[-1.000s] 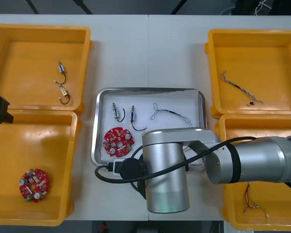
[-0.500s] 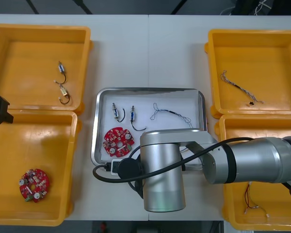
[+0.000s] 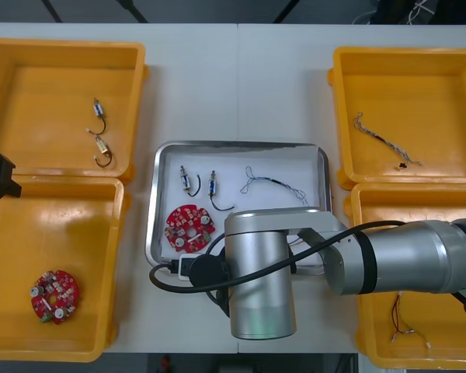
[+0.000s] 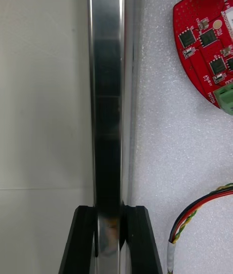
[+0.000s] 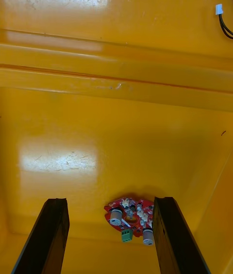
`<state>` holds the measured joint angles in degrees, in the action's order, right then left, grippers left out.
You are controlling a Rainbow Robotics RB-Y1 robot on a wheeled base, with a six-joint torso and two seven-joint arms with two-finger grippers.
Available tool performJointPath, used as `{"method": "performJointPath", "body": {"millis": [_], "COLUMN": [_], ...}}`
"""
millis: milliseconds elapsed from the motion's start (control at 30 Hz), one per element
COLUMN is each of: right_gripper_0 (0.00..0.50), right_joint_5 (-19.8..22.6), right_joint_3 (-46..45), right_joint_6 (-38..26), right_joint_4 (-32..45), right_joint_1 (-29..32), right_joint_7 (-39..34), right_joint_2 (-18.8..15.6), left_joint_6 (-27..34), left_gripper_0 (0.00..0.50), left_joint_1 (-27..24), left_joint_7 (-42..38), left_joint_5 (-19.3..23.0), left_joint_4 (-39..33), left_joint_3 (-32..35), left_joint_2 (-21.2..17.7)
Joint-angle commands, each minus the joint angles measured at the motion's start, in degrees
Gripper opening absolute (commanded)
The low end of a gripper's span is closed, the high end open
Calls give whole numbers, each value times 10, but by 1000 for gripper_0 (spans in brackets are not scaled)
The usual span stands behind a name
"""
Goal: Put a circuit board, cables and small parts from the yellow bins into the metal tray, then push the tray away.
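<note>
Rim of the metal tray (image 4: pixel 107 84) sits clamped between the right gripper's (image 4: pixel 109 212) fingers, the loaded tray lying beyond it, mid-table; the left gripper (image 5: pixel 110 202) hangs open over a yellow bin (image 5: pixel 116 109).

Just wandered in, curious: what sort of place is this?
Likely an electronics kitting bench: yellow bins flank a metal tray holding a red circuit board; the right pincer grips its rim, the left pincer hangs open over a bin.
</note>
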<state>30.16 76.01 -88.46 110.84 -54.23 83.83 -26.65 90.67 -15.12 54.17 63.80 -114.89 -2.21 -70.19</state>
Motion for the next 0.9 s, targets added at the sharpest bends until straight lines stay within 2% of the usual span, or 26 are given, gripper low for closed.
{"method": "performJointPath", "body": {"millis": [33,133,433,900], "right_gripper_0": [0,0,0,0], "right_joint_5": [-20,-36,-42,-41], "right_joint_3": [9,9,9,9], "right_joint_6": [7,10,23,72], "right_joint_4": [8,22,26,-51], "right_joint_1": [-11,-18,-69,-149], "right_joint_7": [19,22,41,63], "right_joint_2": [6,-12,-40,-46], "left_joint_6": [-5,-5,-5,-5], "left_gripper_0": [500,500,500,500], "left_joint_1": [13,13,13,13], "left_joint_7": [26,26,26,26], "left_joint_5": [-6,-6,-6,-6], "left_joint_4": [-13,-13,-13,-13], "left_joint_3": [14,14,14,14], "left_joint_2": [-29,-29,-29,-29]}}
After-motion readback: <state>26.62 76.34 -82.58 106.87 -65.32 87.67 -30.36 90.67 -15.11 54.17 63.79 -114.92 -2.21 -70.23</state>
